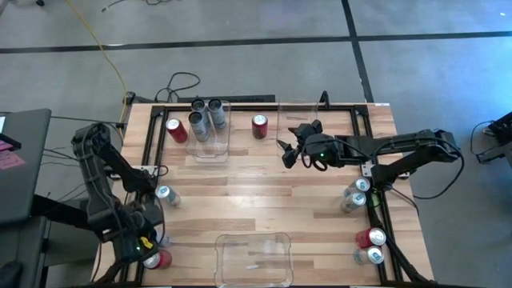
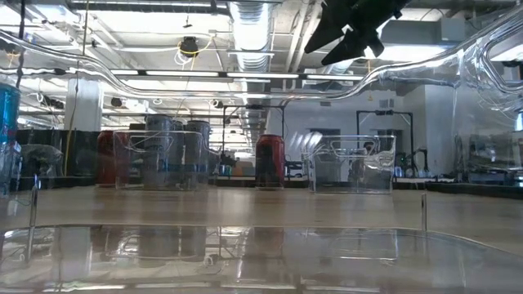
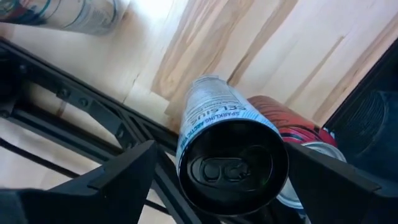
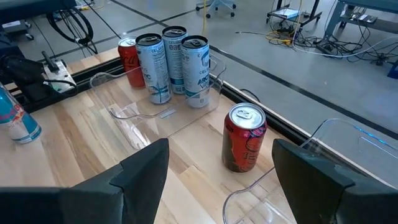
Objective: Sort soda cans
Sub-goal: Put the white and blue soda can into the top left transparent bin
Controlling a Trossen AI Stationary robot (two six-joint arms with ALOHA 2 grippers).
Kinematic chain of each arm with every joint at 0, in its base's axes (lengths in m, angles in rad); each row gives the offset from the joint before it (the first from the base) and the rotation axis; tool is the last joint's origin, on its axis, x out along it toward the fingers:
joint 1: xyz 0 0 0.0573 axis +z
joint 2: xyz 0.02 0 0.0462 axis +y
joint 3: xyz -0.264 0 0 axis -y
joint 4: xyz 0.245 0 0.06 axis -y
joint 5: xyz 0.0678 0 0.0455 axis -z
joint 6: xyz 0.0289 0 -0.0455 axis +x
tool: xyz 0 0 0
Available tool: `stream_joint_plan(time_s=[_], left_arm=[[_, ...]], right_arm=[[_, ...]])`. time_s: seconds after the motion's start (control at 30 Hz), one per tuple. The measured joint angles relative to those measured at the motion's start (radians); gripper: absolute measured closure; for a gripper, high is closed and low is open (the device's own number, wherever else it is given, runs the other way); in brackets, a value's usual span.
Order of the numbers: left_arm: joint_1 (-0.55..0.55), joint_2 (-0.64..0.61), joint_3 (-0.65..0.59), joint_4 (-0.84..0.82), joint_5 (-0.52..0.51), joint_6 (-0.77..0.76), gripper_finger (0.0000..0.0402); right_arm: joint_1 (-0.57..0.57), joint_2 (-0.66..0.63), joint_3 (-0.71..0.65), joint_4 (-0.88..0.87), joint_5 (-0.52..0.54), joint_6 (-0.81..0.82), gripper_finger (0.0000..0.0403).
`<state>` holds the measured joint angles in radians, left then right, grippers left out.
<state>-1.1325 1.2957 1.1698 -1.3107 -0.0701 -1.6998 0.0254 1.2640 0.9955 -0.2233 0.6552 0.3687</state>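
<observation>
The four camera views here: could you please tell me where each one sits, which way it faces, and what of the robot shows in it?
High view: above the table, looking down at a slant; both arms show, right pincer open near a red can.
Low view: at table-top height, looking level across; only a dark arm part at the top.
Left wrist view: on the left arm, facing a silver can between its open fingers.
Right wrist view: on the right arm, facing the red can; own fingers below.
Shared: that red can, also in the low view.

The pale wooden table (image 1: 264, 192) carries a clear bin (image 1: 210, 128) of silver cans at eleven o'clock, a lone red can (image 1: 259, 126) at twelve, another clear bin (image 1: 254, 259) at six, and loose cans (image 1: 358, 194) at four.
</observation>
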Motion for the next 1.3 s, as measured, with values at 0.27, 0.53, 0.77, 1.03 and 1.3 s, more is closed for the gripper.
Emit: stream_joint_plan(time_s=[0.27, 0.53, 0.77, 1.03, 1.3], left_arm=[[-0.007, 0.0, -0.013, 0.008, -0.026, -0.023, 0.0065], [-0.019, 0.0, -0.071, 0.045, 0.003, -0.059, 0.0099], [-0.014, -0.014, -0.072, 0.021, 0.004, -0.041, 0.0136], [0.035, -0.047, -0.071, -0.024, 0.005, -0.023, 0.0148], [0.158, -0.061, 0.064, -0.06, -0.033, 0.096, 0.0148]], right_arm=[[0.0, 0.0, 0.0, 0.0, 0.003, 0.0, 0.0098], [0.0, 0.0, 0.0, -0.005, 0.002, -0.002, 0.0098], [0.0, 0.0, 0.0, -0.006, 0.002, -0.002, 0.0098], [0.0, 0.0, 0.0, -0.02, 0.002, -0.002, 0.0098], [0.0, -0.008, -0.001, -0.121, -0.002, -0.002, 0.0098]])
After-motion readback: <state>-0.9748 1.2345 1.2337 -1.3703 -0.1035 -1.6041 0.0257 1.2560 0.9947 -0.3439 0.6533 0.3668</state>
